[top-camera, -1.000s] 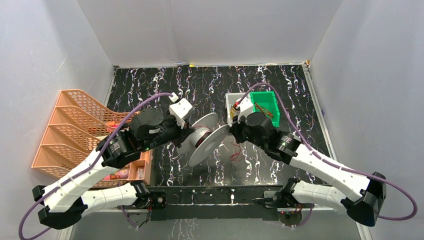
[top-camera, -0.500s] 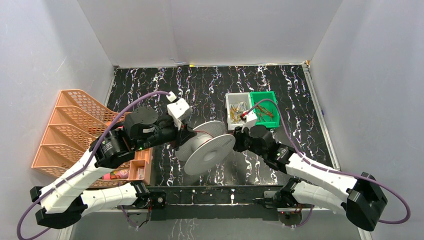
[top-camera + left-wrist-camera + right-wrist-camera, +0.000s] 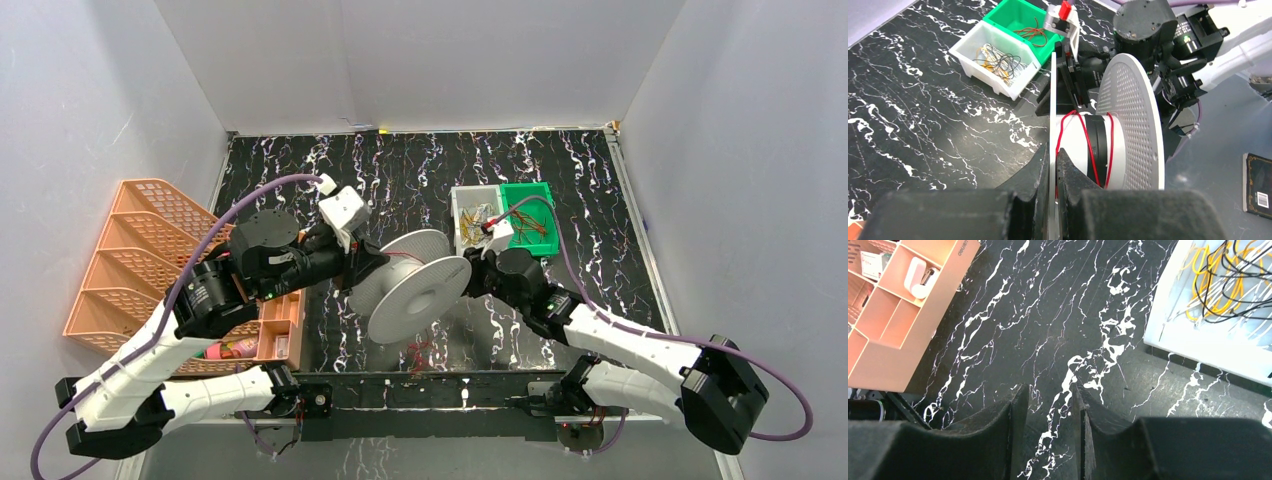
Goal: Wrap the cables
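Note:
A white spool (image 3: 415,290) is held tilted over the middle of the table. Thin red wire (image 3: 1088,145) runs a few turns round its hub. My left gripper (image 3: 1052,155) is shut on the spool's left flange (image 3: 1053,90), with a strand of red wire beside the pads; it also shows in the top view (image 3: 372,262). A loose tangle of red wire (image 3: 420,350) lies below the spool near the front edge. My right gripper (image 3: 470,275) is beside the spool's right flange. In the right wrist view it (image 3: 1049,390) is open and empty above bare table.
A white bin (image 3: 456,215) of yellow and black wires and a green bin (image 3: 540,195) with red wires stand at the back right. An orange file rack (image 3: 140,250) and a small orange tray (image 3: 280,335) are at the left.
The spool has swung to face more toward the front. My right gripper dropped nearer and stays by the right flange. The loose red tangle shifted left toward the front edge.

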You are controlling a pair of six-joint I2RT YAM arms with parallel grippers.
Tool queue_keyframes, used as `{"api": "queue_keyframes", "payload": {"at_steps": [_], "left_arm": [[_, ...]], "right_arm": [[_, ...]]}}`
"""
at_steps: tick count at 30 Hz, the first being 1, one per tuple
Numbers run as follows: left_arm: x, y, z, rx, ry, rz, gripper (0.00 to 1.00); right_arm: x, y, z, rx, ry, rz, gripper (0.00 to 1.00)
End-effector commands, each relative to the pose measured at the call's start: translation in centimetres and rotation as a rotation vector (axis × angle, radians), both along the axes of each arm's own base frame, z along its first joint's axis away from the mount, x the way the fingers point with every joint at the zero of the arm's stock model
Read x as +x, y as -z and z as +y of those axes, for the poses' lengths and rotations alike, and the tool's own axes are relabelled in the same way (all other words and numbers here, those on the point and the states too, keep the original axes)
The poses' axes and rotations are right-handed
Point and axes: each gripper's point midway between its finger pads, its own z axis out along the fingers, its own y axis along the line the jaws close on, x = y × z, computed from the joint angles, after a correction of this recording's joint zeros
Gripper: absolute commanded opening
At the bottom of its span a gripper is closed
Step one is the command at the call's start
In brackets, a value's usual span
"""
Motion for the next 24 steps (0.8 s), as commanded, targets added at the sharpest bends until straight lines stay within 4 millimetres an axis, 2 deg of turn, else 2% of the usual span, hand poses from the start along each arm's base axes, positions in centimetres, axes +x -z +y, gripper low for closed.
{"api": "queue_keyframes", "payload": {"at_steps": [1, 9, 18, 24], "left_arm": [[0.1, -5.2, 0.6, -0.153, -0.039, -0.077, 0.0], [0.5, -5.5, 0.4, -0.156, -0.05, -0.082, 0.0], [0.7, -7.1, 0.0, -0.206, -0.049, -0.102, 0.0], [-0.1, -8.1, -0.1, -0.239, -0.015, -0.098, 0.0]], "right_arm": [[-0.2, -1.1, 0.5, 0.075, -0.01, -0.012, 0.48], [-2.0, -1.5, 0.2, 0.101, -0.058, 0.023, 0.54], [-2.4, 0.4, -0.6, 0.061, -0.04, 0.068, 0.57], [-4.2, 0.6, 1.6, 0.114, -0.185, 0.12, 0.6]]}}
